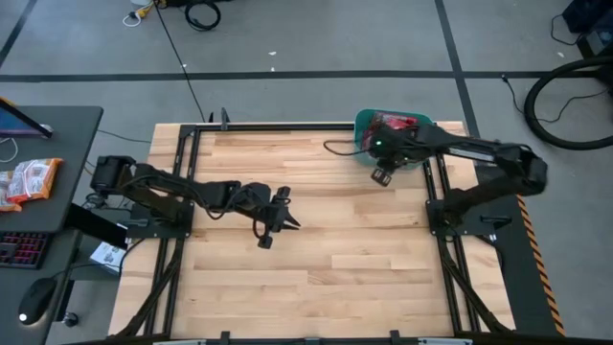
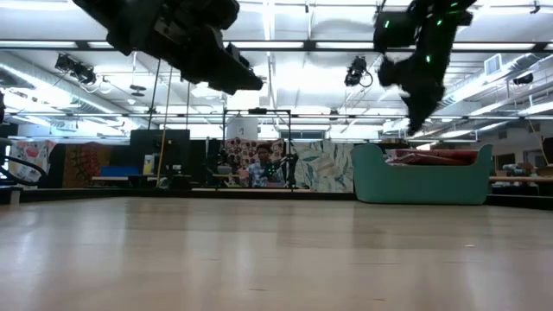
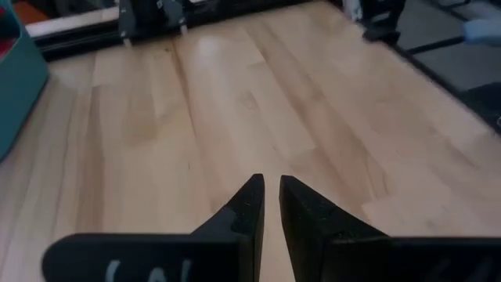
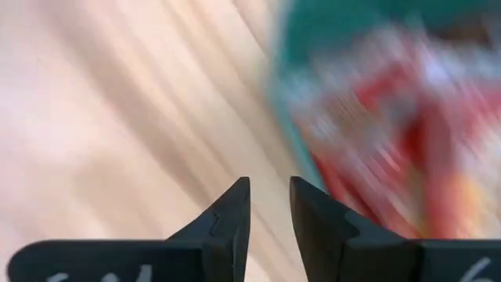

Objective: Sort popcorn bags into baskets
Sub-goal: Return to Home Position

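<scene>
While both tools hang empty, left tool (image 1: pixel 280 222) mid-table, narrowly parted, right tool (image 1: pixel 383 175) slightly apart beside teal basket (image 1: pixel 362 125) edge.

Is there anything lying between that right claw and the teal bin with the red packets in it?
Nothing visible does. The right gripper hangs just beside the teal bin's near edge, holding nothing between its fingers, with only bare wooden table under it. The red popcorn bags already lie inside the bin.

Red popcorn bags (image 1: pixel 397 122) lie piled in the teal basket (image 2: pixel 421 186).
</scene>
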`<state>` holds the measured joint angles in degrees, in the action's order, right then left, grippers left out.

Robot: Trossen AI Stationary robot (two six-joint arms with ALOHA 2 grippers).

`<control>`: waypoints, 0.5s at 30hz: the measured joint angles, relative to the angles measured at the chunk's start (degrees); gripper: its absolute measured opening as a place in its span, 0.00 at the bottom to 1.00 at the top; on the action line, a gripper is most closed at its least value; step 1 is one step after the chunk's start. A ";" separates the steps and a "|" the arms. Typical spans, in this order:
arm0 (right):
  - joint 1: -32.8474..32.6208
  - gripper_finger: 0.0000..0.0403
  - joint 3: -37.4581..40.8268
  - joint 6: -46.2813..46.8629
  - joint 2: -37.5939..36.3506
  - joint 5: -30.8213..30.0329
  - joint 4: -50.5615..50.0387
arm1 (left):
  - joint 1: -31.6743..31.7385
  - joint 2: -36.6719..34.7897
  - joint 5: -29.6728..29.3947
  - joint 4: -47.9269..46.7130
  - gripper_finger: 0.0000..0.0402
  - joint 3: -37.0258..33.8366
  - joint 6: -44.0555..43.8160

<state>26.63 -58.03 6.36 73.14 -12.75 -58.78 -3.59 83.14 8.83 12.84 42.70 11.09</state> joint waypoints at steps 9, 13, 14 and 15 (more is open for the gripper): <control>-1.32 0.19 15.85 2.22 -17.30 17.53 24.53 | 3.13 -6.22 0.55 1.51 0.12 -3.11 -1.85; -3.57 0.17 25.87 6.03 -25.15 18.58 38.28 | 4.38 -12.26 -3.20 8.32 0.12 -10.76 -4.81; -4.21 0.17 28.67 7.35 -26.89 18.72 43.19 | 4.79 -13.88 -4.31 10.10 0.12 -12.51 -5.46; -4.65 0.17 31.43 8.68 -28.26 19.07 48.23 | 5.06 -15.72 -5.11 11.09 0.12 -14.27 -6.01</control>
<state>21.98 -26.60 15.04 44.89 6.32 -10.54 1.47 67.41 3.72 23.93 28.43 5.08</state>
